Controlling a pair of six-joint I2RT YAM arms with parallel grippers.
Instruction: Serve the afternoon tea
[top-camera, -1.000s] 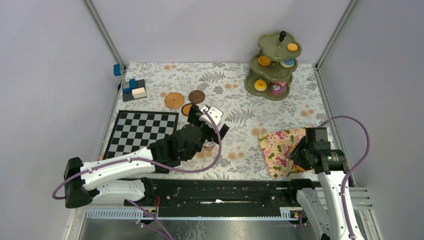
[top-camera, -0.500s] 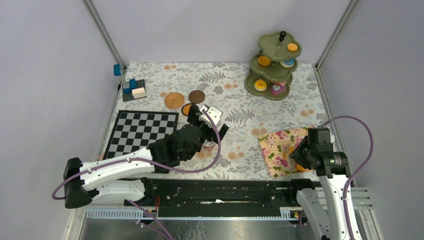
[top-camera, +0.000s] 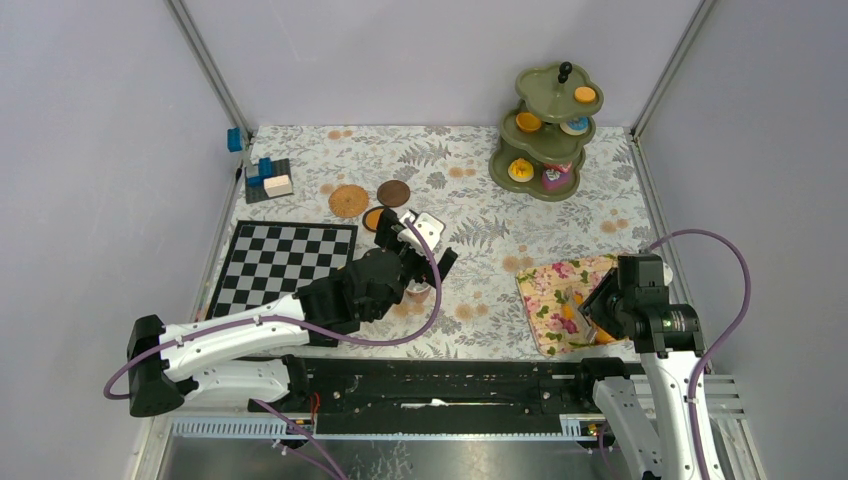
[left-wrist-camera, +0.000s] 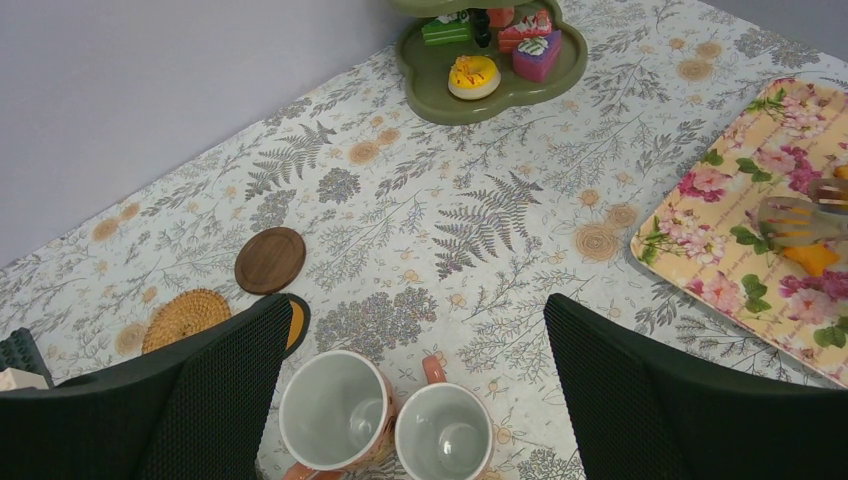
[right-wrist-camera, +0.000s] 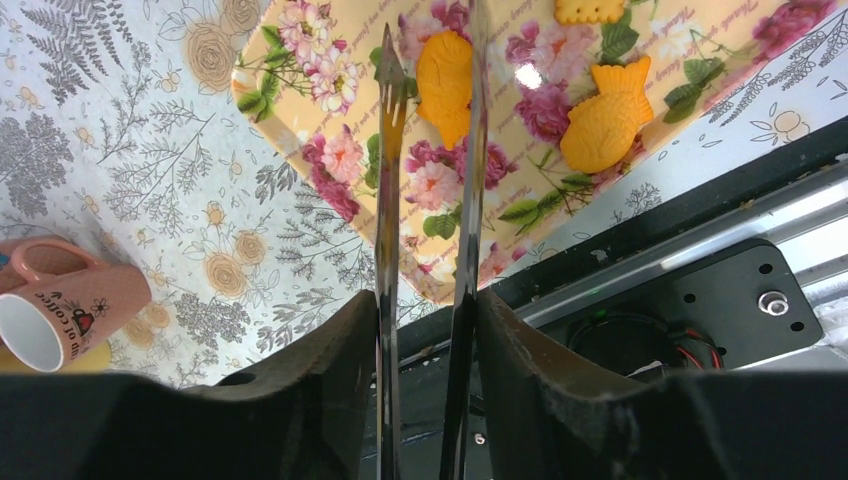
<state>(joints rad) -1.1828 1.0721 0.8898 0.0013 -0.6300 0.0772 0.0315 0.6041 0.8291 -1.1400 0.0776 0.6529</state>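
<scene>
- The left gripper (left-wrist-camera: 418, 300) hangs with its fingers spread as wide as they go, holding nothing. Two mugs (left-wrist-camera: 335, 410) (left-wrist-camera: 443, 437) stand upright and touching on the tablecloth between and below the fingers, mouths up, white inside.
- The right gripper (right-wrist-camera: 427, 300) is clamped on metal tongs (right-wrist-camera: 388, 200), whose two blades stand slightly apart over the floral tray (right-wrist-camera: 300, 90).
- The tray holds two orange fish-shaped cookies (right-wrist-camera: 443, 80) (right-wrist-camera: 605, 115) and a square biscuit (right-wrist-camera: 590, 8). One fish lies between the tong blades; whether they touch it I cannot tell.
- The olive-green stand (top-camera: 545, 150) sits at the far right. Its bottom tier (left-wrist-camera: 430, 100) carries a yellow donut (left-wrist-camera: 472, 75) and a pink cake (left-wrist-camera: 537, 55); the upper tiers hold small sweets too.
- A dark coaster (left-wrist-camera: 270, 260) and a woven coaster (left-wrist-camera: 185, 318) lie bare beyond the mugs.
</scene>
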